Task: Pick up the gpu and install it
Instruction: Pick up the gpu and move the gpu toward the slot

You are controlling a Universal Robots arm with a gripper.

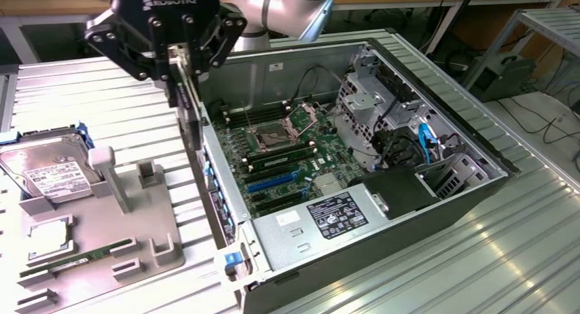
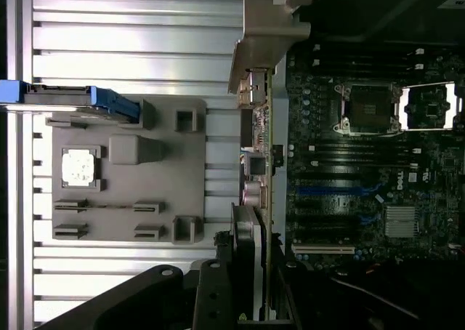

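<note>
The gpu [image 1: 187,113] hangs upright and edge-on as a thin dark card, with my gripper [image 1: 178,73] shut on its upper end. It is in the air over the side wall of the open computer case [image 1: 453,134], between the grey parts tray and the motherboard [image 1: 295,147]. In the wrist view the gpu [image 2: 259,126] runs as a narrow strip from my gripper [image 2: 253,268] to its silvery metal bracket [image 2: 267,32]. The card lies beside the motherboard [image 2: 363,163], just off the ends of the blue slot [image 2: 334,190] and the white slot [image 2: 323,249].
A grey parts tray [image 1: 145,225] on the exterior view's left carries a silver hard drive [image 1: 50,171], a processor [image 1: 50,236] and a green memory stick [image 1: 86,258]. Inside the case stand a power supply [image 1: 335,215], drive cages [image 1: 371,103] and cables [image 1: 426,141].
</note>
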